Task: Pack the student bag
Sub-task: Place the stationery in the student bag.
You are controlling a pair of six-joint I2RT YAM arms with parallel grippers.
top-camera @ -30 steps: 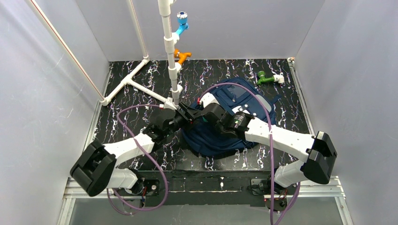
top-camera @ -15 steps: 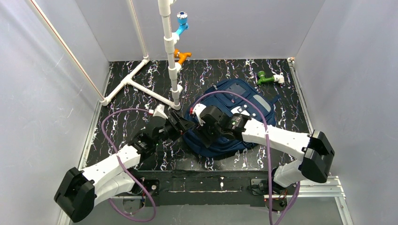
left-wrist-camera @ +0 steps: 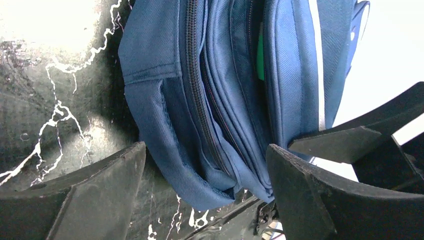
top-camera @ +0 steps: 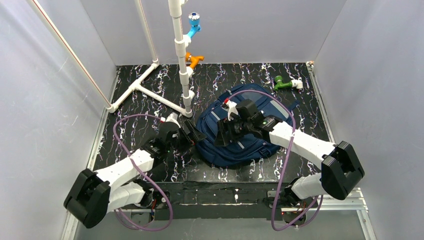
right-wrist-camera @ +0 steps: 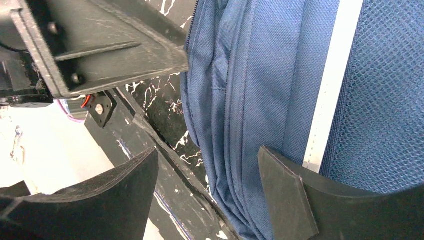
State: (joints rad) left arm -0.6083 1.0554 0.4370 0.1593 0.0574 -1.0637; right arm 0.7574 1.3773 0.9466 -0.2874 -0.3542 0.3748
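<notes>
While both sets of jaws stand spread with nothing held, left end effector [top-camera: 196,135] sits low at the student bag's [top-camera: 235,152] left edge and right end effector [top-camera: 222,135] hovers over its front. Arms angle inward. Bag lies flat mid-tabletop [top-camera: 135,115].

Navy-blue student bag [top-camera: 235,152] with a seemingly grey-white stripe [right-wrist-camera: 327,85]; black table [top-camera: 225,75] veined with white marbling.

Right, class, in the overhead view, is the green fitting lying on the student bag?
No, the green fitting lies on the table, beyond the student bag.
</notes>
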